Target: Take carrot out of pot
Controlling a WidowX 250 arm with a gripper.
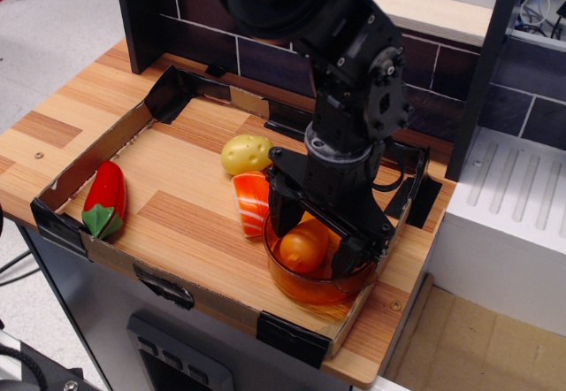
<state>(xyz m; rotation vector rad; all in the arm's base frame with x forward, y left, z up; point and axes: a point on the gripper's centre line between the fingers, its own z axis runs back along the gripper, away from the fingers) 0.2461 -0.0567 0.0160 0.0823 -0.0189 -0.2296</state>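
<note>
Notably, no brand, label or writing is readable on any item. Carrot [301, 248]: plain smooth orange, stubby, rounded, glossy highlight on top. It lies inside the pot [305, 290], a clear amber round bowl with low straight walls, sitting at the near right corner of the tray [84, 164] on the desk [53, 126].

Gripper [311, 235] is lowered into the pot, its 2 black fingers spread apart with 1 on either side of the carrot. Left finger sits at the pot's left rim, right finger inside the right wall. Whether either finger touches the carrot cannot be told; the carrot rests low in the pot.

Sushi [252, 201], orange with white stripes, lies just beside the pot's left wall. Potato [247, 153] is behind the sushi, toward the far edge. Pepper [104, 198], red with green stem, lies near the left edge, well apart from the pot.
</note>
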